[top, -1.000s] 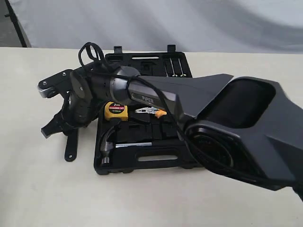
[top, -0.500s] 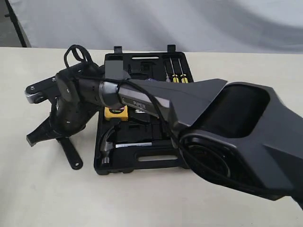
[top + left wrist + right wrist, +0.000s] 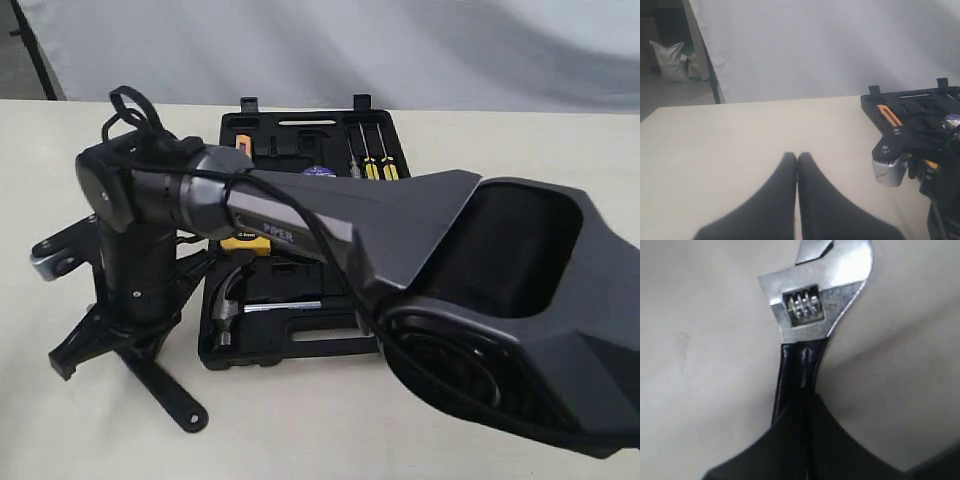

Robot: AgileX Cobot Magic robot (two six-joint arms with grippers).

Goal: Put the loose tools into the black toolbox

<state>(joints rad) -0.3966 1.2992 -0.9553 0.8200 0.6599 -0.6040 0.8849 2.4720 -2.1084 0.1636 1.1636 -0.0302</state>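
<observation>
My R gripper (image 3: 802,407) is shut over the wrench's blk handle but not holding it, out at 9 o'clock of the black toolbox (image 3: 280,352): grasp step, so next calls for opening the gripper again.

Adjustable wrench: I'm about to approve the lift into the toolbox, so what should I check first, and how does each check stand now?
1. Grip closed: not ok, the right end effector is shut over the wrench's black handle but doesn't hold it.
2. Balance: cannot tell; the wrench is not held, and the fingers sit nearer the silver head, with the long handle end sticking out.
3. Case open: ok, the black toolbox lies open beside it.
4. Free recess for the wrench: cannot tell, the right arm hides much of the case.
5. Other arm clear: ok, the left end effector is shut, empty, with bare table ahead.
</observation>
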